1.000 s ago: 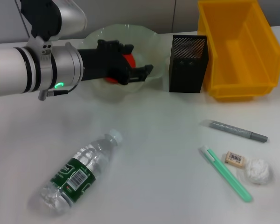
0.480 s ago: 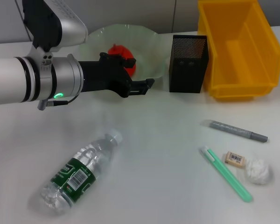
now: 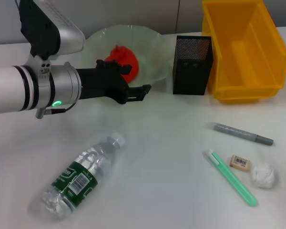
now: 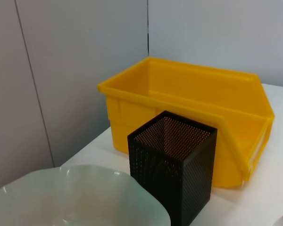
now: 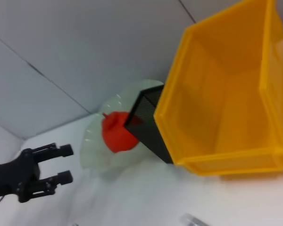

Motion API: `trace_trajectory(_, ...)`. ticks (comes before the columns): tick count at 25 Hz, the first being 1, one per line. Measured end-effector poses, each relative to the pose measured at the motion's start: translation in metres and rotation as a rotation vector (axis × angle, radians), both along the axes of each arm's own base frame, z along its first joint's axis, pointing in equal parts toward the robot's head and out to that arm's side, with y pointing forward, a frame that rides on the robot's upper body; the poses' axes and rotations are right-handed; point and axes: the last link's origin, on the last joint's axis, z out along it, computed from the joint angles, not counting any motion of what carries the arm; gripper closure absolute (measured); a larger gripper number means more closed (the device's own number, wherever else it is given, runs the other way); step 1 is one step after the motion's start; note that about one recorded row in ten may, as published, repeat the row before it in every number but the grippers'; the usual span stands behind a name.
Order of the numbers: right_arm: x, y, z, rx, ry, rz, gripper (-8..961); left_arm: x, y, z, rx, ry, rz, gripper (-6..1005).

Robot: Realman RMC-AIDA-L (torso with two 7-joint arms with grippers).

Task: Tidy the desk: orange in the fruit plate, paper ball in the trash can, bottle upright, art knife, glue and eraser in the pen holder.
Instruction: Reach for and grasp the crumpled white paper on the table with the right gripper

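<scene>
Left tool: fingers apart, empty, now drawn back to the near edge of the fruit plate, where a second ago it reached over the bowl. Orange: resting inside the plate. Bottle: on its side on the surface, cap end pointing toward the plate, nearest the left arm. Right tool: not visible.

the left arm, a silver-white tube with a black forearm, reaches in level from the left; its black left gripper hangs with fingers spread, holding nothing.
</scene>
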Motion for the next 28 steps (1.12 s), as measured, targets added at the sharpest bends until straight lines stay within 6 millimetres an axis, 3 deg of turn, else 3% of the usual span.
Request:
trace_trajectory(7,-0.013,0.018,0.002,-0.123,-0.058,-0.083,133,-0.001,0.002,-0.001,0.011,0.007,-0.007,277)
trace_trajectory(16,-0.023,0.028,-0.014,-0.315,-0.151,-0.138,134,0.002,0.003,-0.004,0.014,0.016,-0.022,277)
trace_trajectory(28,-0.032,0.036,-0.027,-0.377,-0.193,-0.124,134,0.003,0.01,-0.01,-0.008,0.022,-0.001,277)
